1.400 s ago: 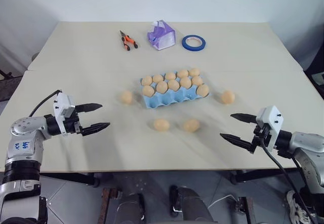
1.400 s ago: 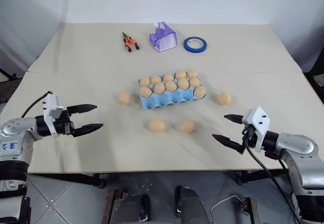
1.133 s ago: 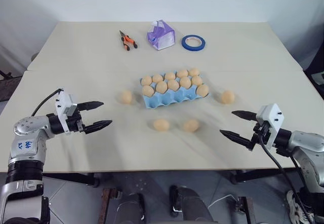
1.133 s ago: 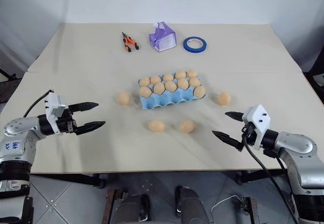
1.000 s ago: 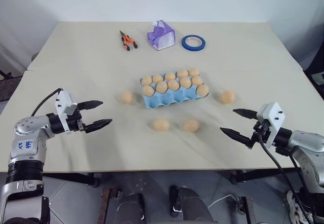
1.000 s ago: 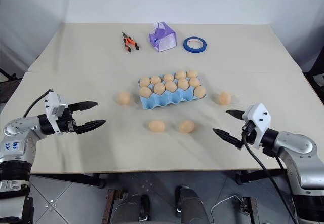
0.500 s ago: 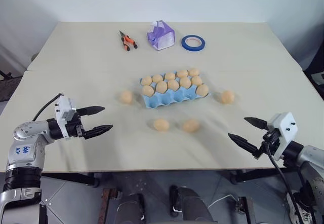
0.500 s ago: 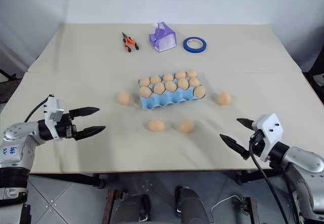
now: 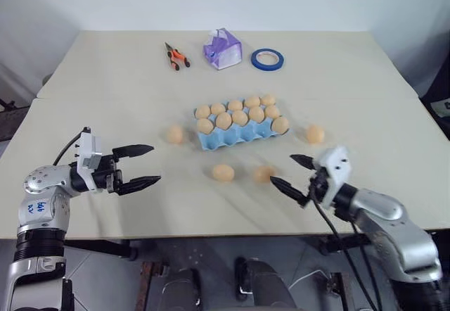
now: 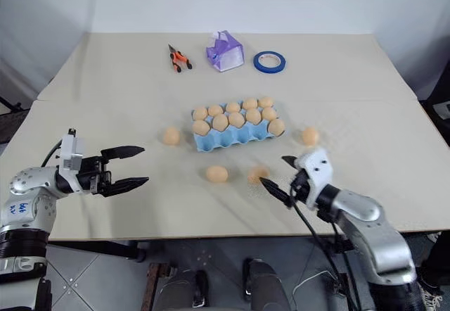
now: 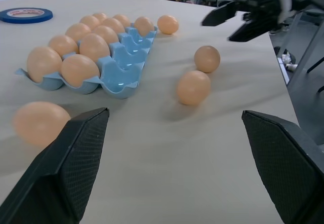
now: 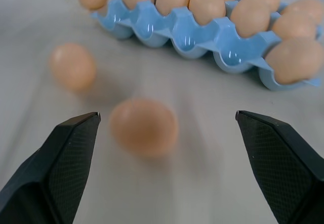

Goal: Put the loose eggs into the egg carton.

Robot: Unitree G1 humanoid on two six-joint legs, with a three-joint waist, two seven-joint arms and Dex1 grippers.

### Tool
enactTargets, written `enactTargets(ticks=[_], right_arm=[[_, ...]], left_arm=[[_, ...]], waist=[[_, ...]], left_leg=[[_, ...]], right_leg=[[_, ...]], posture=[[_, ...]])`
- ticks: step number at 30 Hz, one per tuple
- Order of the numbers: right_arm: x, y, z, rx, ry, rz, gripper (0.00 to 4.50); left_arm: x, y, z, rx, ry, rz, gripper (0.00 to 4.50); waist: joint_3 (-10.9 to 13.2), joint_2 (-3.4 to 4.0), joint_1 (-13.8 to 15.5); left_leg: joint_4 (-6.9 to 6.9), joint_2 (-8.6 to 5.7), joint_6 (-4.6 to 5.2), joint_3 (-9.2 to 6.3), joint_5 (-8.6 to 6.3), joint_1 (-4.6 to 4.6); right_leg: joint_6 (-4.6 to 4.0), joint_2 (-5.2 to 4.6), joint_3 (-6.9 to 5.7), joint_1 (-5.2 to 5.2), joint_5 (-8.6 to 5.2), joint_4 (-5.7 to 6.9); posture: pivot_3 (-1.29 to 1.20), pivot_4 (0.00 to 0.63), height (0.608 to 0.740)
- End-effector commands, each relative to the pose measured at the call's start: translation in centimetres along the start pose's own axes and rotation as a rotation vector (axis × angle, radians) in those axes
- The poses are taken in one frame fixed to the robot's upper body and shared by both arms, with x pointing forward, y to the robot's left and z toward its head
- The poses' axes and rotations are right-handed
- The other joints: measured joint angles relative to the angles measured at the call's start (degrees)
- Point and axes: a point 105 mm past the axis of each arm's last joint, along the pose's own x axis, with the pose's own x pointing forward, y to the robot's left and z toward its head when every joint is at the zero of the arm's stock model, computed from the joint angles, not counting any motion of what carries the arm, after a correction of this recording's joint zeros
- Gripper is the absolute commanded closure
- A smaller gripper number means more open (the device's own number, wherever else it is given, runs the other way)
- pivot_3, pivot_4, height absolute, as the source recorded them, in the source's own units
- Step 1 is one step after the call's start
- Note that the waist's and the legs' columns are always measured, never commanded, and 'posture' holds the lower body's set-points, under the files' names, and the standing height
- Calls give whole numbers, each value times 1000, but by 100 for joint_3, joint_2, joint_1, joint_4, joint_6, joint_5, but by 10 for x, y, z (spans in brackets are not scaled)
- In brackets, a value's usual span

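The light blue egg carton [image 9: 239, 137] lies mid-table with several eggs in its cups; some front cups stand empty. Four loose tan eggs rest on the table: one left of the carton [image 9: 175, 134], two in front of it [image 9: 223, 172] [image 9: 263, 174], one to its right [image 9: 315, 134]. My right gripper [image 9: 283, 169] is open, low over the table, just right of the front right egg [image 12: 144, 126], which lies ahead between its fingers without touching them. My left gripper [image 9: 153, 163] is open and empty, well left of the eggs, pointing at them.
Orange-handled pliers [image 9: 177, 55], a purple-white folded box [image 9: 223, 48] and a blue tape roll [image 9: 268, 60] line the far side of the table. Both arms reach in over the table's near edge.
My right gripper has swung left along the table's front, from its right part to beside the front right egg. The left gripper has hardly moved. Both stay open.
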Motion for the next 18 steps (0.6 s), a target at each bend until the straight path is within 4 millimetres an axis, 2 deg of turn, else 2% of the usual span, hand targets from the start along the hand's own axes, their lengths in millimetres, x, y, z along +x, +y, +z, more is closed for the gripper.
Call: enactTargets(ticks=[1,5,12,15,18], right_arm=[[18,-3,-1,-9,-5,-22,0],[33,1,-7,-12,17,18,0],[34,12,-17,-38,71,97,0],[33,10,-13,-57,41,82,574],[33,7,-9,-65,23,65,1709]], left_arm=[[2,-1,12,37,-40,-16,21],[3,-1,13,37,-52,-6,21],[-1,-3,11,36,-62,26,21],[-2,-4,11,35,-65,35,0],[-2,-5,10,35,-66,38,0]], waist=[[-1,-2,3],[-1,-1,3],[-1,-1,-9],[-1,-1,-11],[-1,-1,1]], left_leg=[[0,0,1,0,-1,0],[-3,1,1,-1,-5,0],[-1,1,2,0,-9,-1],[-1,3,1,0,-9,2],[-2,5,-3,-2,-8,2]], right_leg=[[0,0,-1,0,0,0],[0,1,-3,-1,0,1],[1,1,-1,-1,0,1],[1,2,-1,-1,0,3],[0,5,-3,-1,0,4]], posture=[[0,150,740],[0,150,740],[0,150,740],[0,150,740],[0,150,740]])
